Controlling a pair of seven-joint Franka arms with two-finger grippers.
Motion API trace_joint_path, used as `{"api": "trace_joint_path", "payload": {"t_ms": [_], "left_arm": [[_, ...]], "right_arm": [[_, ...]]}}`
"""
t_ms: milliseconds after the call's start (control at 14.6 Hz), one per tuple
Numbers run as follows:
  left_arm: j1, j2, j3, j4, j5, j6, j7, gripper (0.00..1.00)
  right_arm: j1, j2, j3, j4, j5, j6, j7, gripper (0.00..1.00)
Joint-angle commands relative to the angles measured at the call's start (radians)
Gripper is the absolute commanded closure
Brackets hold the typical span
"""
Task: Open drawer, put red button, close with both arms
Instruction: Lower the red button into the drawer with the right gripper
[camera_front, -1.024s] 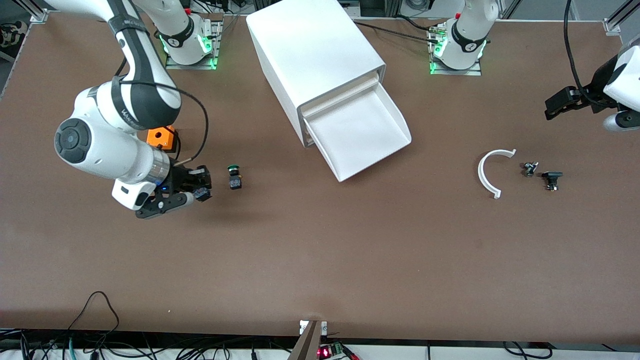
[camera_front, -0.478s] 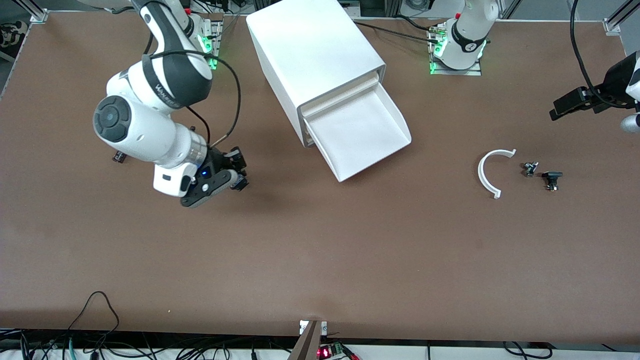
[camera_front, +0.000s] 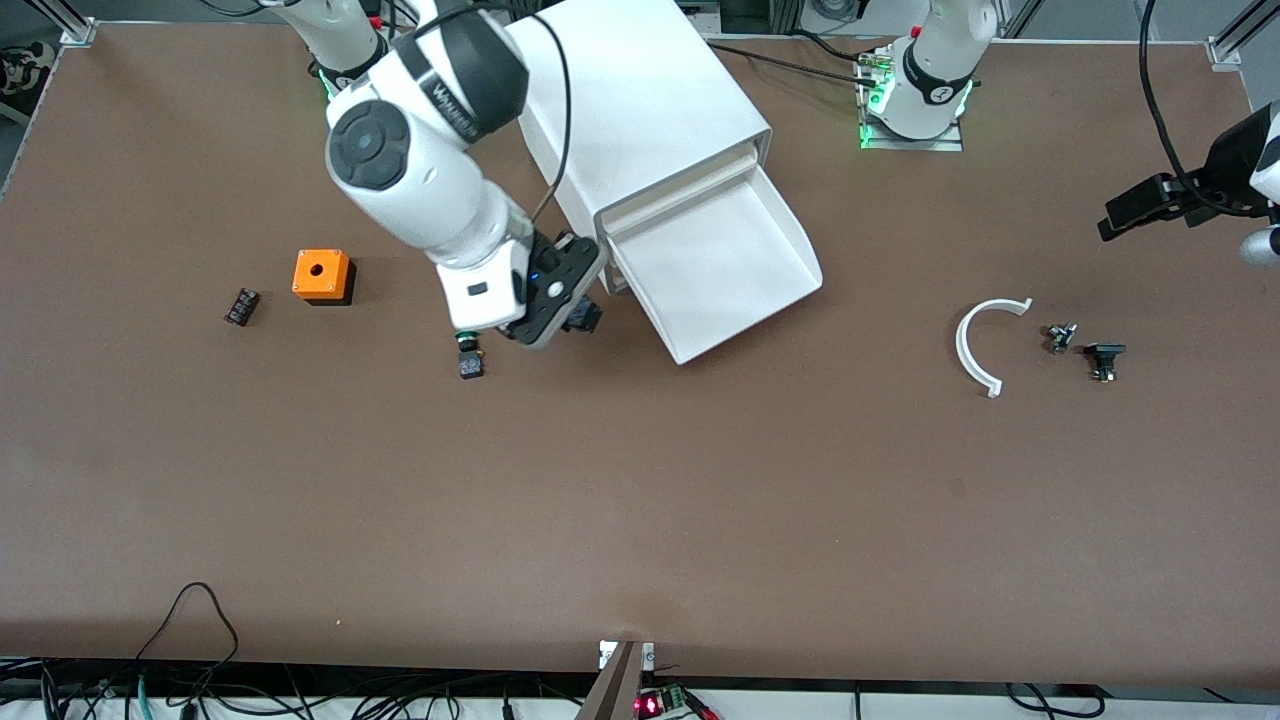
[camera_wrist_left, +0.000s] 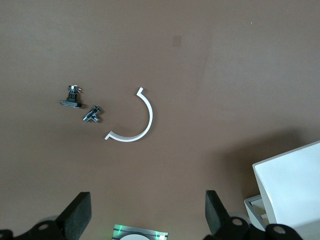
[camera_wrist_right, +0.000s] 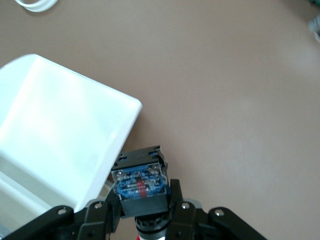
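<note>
With the drawer (camera_front: 722, 262) open at frame centre-top, the right gripper (camera_front: 572, 318), clamped on the red button (camera_wrist_right: 141, 186), must move over it; the left gripper (camera_front: 1135, 208), jaws apart, waits at the frame's right edge.

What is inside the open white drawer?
Nothing shows inside the drawer: its open tray looks bare white. The part tucked in the cabinet is covered. The right claw holds the red button just beside it.
</note>
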Motion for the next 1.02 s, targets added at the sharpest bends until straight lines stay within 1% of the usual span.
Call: {"api": "trace_joint_path", "payload": {"t_ms": [0,68,205,341,410,546,683,751,819,956], "left_arm": [[-0.004,0.015,0.003,0.027,-0.007,-0.007,0.0,0.0],[-0.004,0.015,0.003,0.027,-0.007,-0.007,-0.002,0.0],[-0.004,0.017,0.003,0.027,-0.007,-0.007,-0.002,0.0],[-0.004,0.019,0.002,0.027,-0.007,-0.007,-0.002,0.0],[-0.004,0.019,0.003,0.027,-0.007,-0.007,-0.002,0.0],[-0.002,0.02,0.003,0.027,-0.007,-0.007,-0.002,0.0],[-0.002,0.02,0.003,0.026,-0.009,-0.007,-0.002,0.0],[-0.002,0.02,0.002,0.026,-0.009,-0.007,-0.002,0.0],[-0.002,0.02,0.002,0.027,-0.009,-0.007,-0.002,0.0],[-0.002,0.02,0.002,0.027,-0.009,-0.007,-0.002,0.0]], "right_arm": [[0.038,0.072,0.009,0.13,-0.015,0.0,-0.093,0.63],[0.07,0.086,0.008,0.159,-0.024,-0.003,-0.118,0.63],[0.118,0.146,0.011,0.249,-0.12,-0.007,-0.158,0.63],[0.165,0.21,0.011,0.332,-0.133,-0.009,-0.213,0.63],[0.187,0.235,0.011,0.351,-0.136,-0.01,-0.251,0.63],[0.211,0.244,0.012,0.348,-0.139,-0.013,-0.317,0.63],[0.254,0.258,0.012,0.349,-0.151,-0.033,-0.328,0.63],[0.269,0.266,0.011,0.351,-0.163,-0.053,-0.331,0.63],[0.28,0.276,0.012,0.351,-0.195,-0.088,-0.343,0.63],[0.302,0.305,0.012,0.353,-0.21,-0.09,-0.389,0.63]]}}
